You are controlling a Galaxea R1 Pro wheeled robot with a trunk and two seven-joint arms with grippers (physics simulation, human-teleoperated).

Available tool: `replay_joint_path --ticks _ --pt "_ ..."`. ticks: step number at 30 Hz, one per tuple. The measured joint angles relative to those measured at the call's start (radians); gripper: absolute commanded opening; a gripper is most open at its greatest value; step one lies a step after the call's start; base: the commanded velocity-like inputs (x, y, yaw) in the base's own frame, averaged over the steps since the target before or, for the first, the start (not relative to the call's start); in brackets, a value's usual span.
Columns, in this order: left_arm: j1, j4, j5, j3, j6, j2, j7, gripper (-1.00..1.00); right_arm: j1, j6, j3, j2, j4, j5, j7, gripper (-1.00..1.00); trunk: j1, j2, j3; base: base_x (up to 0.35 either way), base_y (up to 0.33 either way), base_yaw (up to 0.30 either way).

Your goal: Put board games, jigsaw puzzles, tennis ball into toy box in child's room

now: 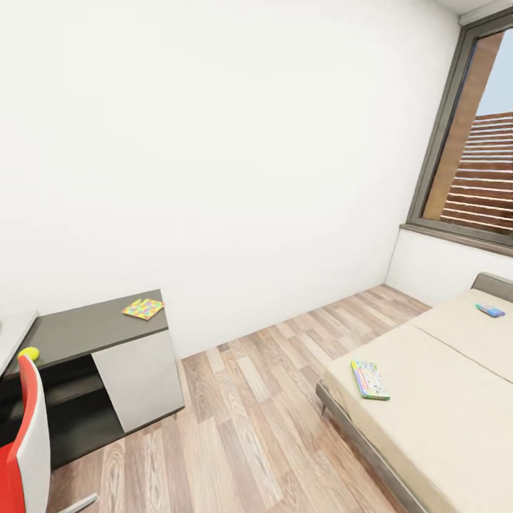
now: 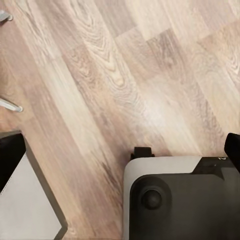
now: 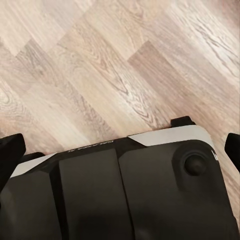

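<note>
I see a matt wood-plank floor (image 1: 263, 399); smooth cream cloth bed (image 1: 442, 399); matt dark grey cabinet top (image 1: 92, 329); glossy red chair (image 1: 21, 456).

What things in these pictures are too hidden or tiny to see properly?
- Tennis ball: head view, partly hidden behind the red chair.
- Pale desktop: head view, cut off by the left edge, so whatever lies on it is out of sight.
- Small blue game box on the bed: head view, too small to read.
- Both wrist views: fingers partly cut off, but wide apart, so both grippers are open.
</note>
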Motion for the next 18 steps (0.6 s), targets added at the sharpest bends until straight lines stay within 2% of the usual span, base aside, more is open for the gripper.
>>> replay_joint_path --ticks 9,18 --pt "0.0 0.0 0.0 0.0 0.0 0.0 0.0 1.0 0.0 0.0 0.0 0.0 0.0 0.0 0.0 1.0 0.0 0.0 0.0 0.098 0.012 -0.118" --pt "0.0 0.0 0.0 0.0 -0.001 0.0 -0.001 1.0 0.0 0.0 0.001 0.0 0.0 0.0 0.0 1.0 0.0 0.0 0.0 0.017 0.001 -0.228"
